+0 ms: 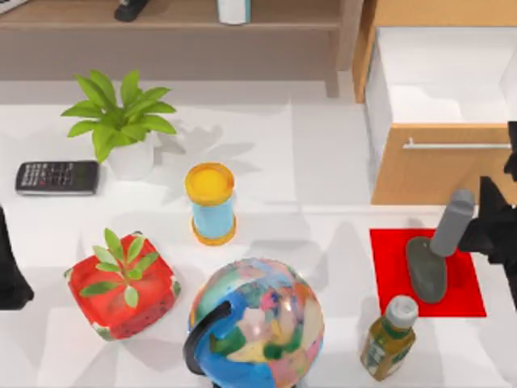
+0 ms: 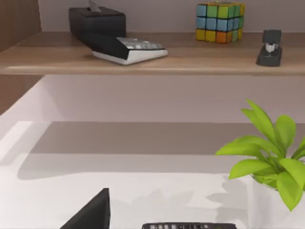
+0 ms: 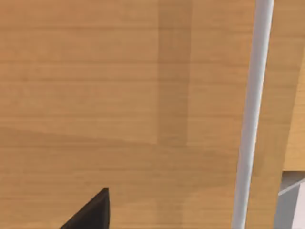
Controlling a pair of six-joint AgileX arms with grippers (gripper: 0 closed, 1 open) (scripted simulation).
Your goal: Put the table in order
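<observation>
While the smooth white table holds a round globe, the right gripper's state is unclear.

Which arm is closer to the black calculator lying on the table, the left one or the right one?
Left. The left arm sits at the table's left edge, just below the calculator. The right arm is at the far right edge, beside the red mat.

Globe crowding table front

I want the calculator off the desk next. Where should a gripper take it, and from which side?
Probably from straight above, closing across the short sides of the calculator: it lies flat on the table, long side left to right. The potted plant stands close at its right, so keep toward its left half.
</observation>
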